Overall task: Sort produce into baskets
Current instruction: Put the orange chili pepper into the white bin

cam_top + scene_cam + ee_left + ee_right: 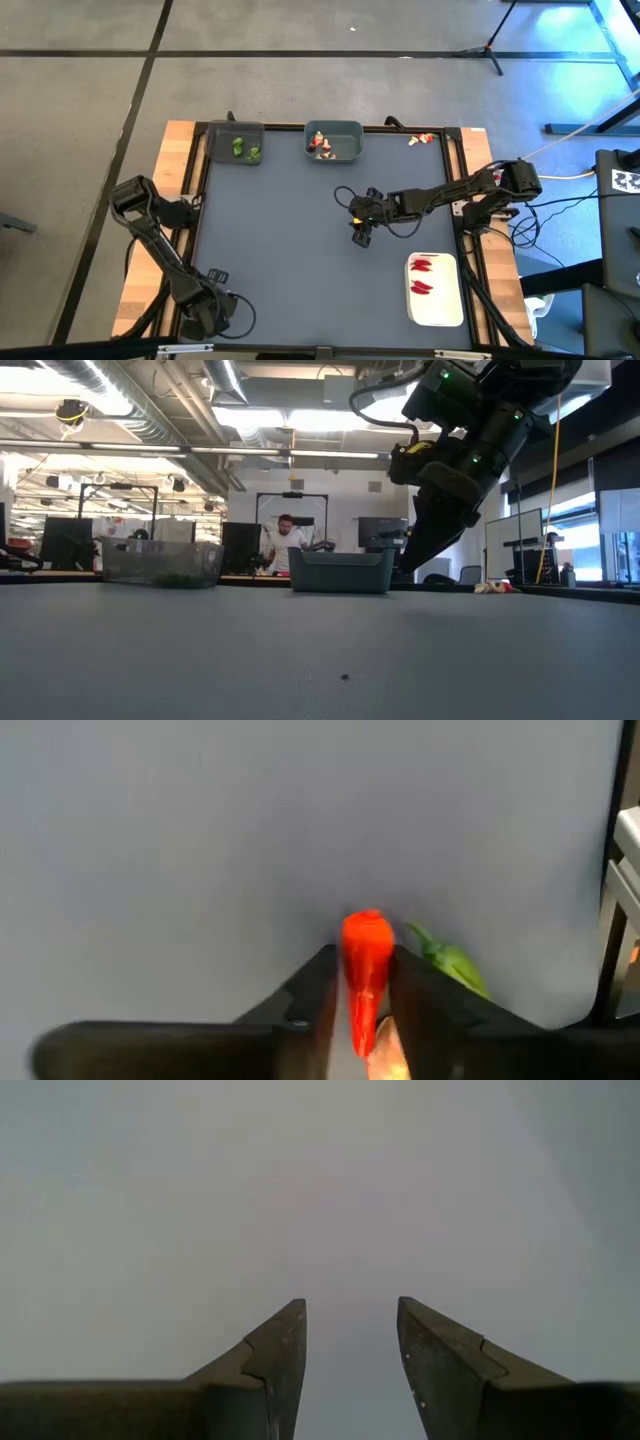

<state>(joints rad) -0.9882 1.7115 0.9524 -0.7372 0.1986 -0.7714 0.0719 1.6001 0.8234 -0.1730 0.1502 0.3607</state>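
Tabletop covered in a grey mat is carrying three baskets and two dark robot arms. At its near left corner, the left gripper is clamping on a red chili. The left wrist view shows both fingers pressing the chili's sides, with its blunt end sticking out beyond the tips. A small green piece is lying just beside the chili, close to one finger. Along the far edge, towards the left, a dark grey bin is holding green pieces. Next to it, a grey-teal bin is holding pale and red pieces. Near the middle of the tabletop, the right gripper is hovering with its fingers apart and nothing between them. Two loose pieces are lying at the far right corner. By the near right corner, a white tray is holding a few red chilies. The step in hand looks like picking up the chili, which probably belongs in the white tray with the other chilies. To do this well, the left gripper should be squeezing firmly enough that the smooth chili is not slipping out. It should be lifting straight up, so the green piece is not getting dragged along. The tray is lying well apart from this corner, across the tabletop. So the carry should be going high and keeping clear of the right arm. The drop should be happening only once the chili is hanging fully inside the tray's rim.
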